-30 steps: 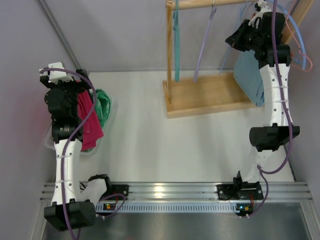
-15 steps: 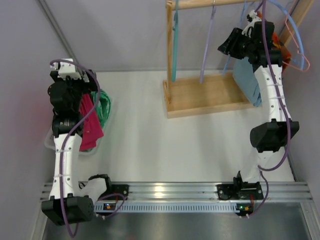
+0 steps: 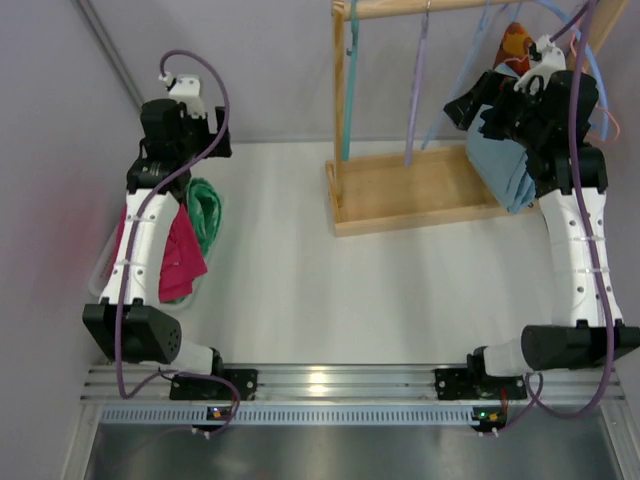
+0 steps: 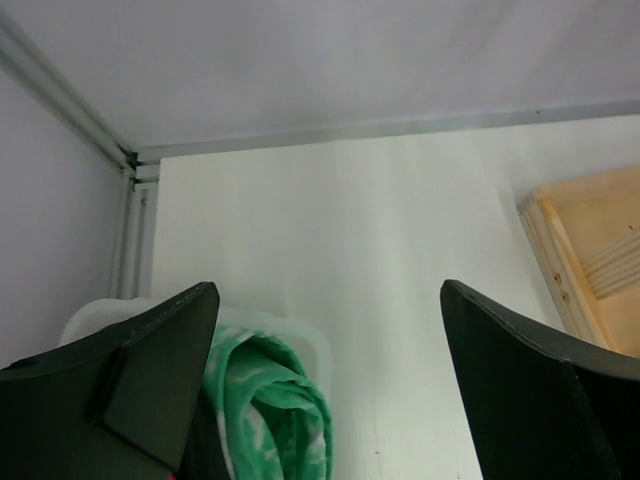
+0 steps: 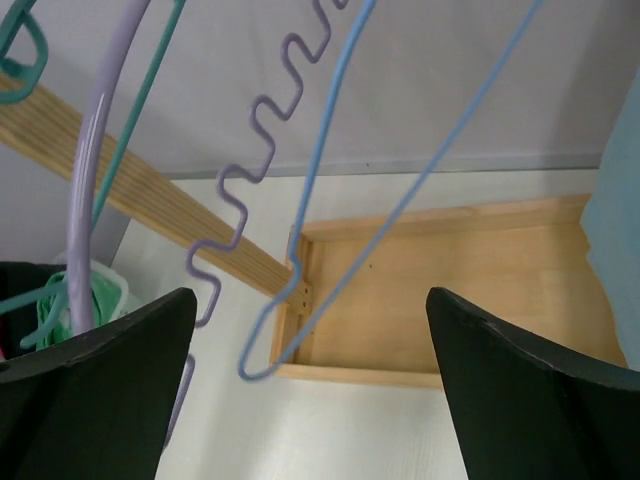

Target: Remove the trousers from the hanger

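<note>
Light blue trousers (image 3: 505,165) hang at the right end of the wooden rack, and a strip of them shows at the edge of the right wrist view (image 5: 622,250). An orange patterned pair (image 3: 517,42) hangs behind them. My right gripper (image 3: 472,105) (image 5: 310,300) is open and empty just left of the blue pair, with a bare blue hanger (image 5: 330,170) in front of it. My left gripper (image 3: 203,135) (image 4: 327,295) is open and empty, raised above the white bin (image 4: 305,340). Mint-green trousers (image 4: 270,400) (image 3: 205,212) and a magenta pair (image 3: 182,258) lie in that bin.
The rack's wooden base (image 3: 420,190) (image 5: 460,290) stands at the back right, under its rail (image 3: 420,8). Bare teal (image 3: 348,90) and purple hangers (image 3: 415,90) (image 5: 85,200) dangle from the rail, and a pink hanger (image 3: 603,115) sits at the far right. Walls close in on both sides.
My left arm has moved lower and reached toward the back wall. My right arm has swung its elbow out to the right; its gripper sits slightly lower beside the blue trousers.
</note>
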Tool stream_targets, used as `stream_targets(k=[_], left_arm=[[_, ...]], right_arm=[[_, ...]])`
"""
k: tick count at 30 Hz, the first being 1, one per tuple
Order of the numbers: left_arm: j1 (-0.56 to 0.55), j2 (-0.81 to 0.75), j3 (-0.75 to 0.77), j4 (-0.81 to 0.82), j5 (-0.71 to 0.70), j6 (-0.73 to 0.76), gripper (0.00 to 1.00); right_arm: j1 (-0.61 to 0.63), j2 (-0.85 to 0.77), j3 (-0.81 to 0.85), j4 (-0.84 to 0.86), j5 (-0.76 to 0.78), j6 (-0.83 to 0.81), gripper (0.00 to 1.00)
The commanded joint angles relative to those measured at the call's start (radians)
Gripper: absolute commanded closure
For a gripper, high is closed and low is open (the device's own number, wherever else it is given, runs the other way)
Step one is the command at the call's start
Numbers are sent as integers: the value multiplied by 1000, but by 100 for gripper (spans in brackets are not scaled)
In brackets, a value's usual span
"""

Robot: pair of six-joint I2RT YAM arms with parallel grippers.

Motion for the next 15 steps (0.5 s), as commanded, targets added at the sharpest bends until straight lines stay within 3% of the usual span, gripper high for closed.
stream_targets(k=[1, 8, 15], left_arm=[[-67, 66, 113, -136, -70, 2, 1], [-233, 140, 141, -172, -107, 33, 1], [-340, 116, -3, -173, 0, -27, 1]], right_arm=[[-13, -130, -109, 74, -2, -47, 1], [-97, -338, -430, 97, -19, -113, 1], [-120, -491, -651, 32, -223, -172, 1]])
